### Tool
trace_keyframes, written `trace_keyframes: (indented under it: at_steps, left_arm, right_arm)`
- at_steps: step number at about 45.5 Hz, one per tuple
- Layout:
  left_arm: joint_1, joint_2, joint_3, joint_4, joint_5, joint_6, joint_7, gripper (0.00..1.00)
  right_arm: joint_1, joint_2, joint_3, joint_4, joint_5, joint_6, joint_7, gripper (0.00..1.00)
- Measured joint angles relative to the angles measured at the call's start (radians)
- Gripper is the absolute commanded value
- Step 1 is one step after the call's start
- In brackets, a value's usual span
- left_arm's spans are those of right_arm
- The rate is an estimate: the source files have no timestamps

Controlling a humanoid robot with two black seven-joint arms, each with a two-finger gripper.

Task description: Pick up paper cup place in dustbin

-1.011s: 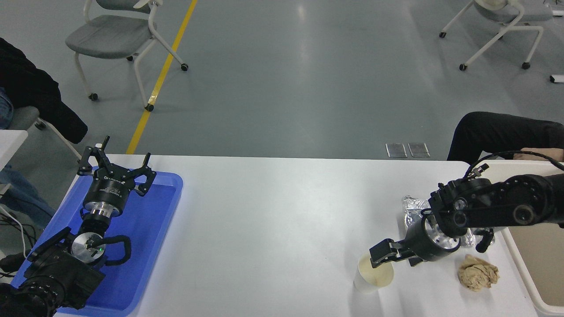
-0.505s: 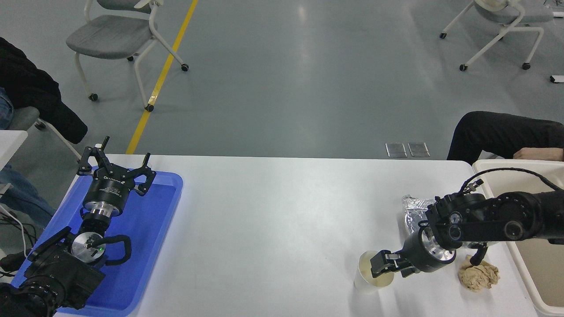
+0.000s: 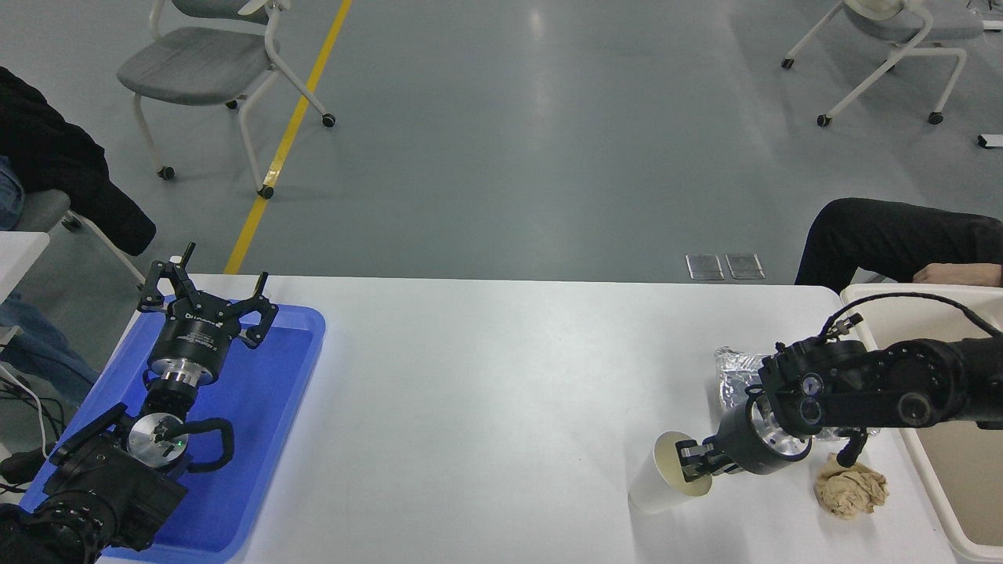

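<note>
The right tool (image 3: 689,464) is closed on the rim of the tilted paper cup (image 3: 666,486) on the worktop (image 3: 486,407); the left tool (image 3: 205,301) is parked, fingers spread wide, over the blue tray (image 3: 266,407).

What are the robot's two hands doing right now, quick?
Left gripper: parked over the blue tray, jaws open, holding nothing.
Right gripper: jaws closed on the rim of the paper cup, which is tilted.

- A lab or test hall is indicated by the grey sealed floor (image 3: 501,157) marked with a yellow line (image 3: 290,129).
- Castored chairs (image 3: 211,70) are seen around a white table (image 3: 486,407).
</note>
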Motion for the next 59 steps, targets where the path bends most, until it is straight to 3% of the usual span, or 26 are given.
trace_keyframes:
  at_steps: [9, 39, 59]
  left_arm:
    - [0.0, 0.001, 0.0, 0.0, 0.0, 0.0, 0.0, 1.0]
    - [0.0, 0.003, 0.0, 0.0, 0.0, 0.0, 0.0, 1.0]
    - [0.0, 0.004, 0.0, 0.0, 0.0, 0.0, 0.0, 1.0]
  right_arm:
    - [0.134, -0.025, -0.068, 0.061, 0.038, 0.009, -0.001, 0.0]
    - [0.918, -0.028, -0.404, 0.338, 0.338, 0.17, -0.005, 0.0]
    - [1.121, -0.004, -0.514, 0.374, 0.386, 0.231, -0.008, 0.0]
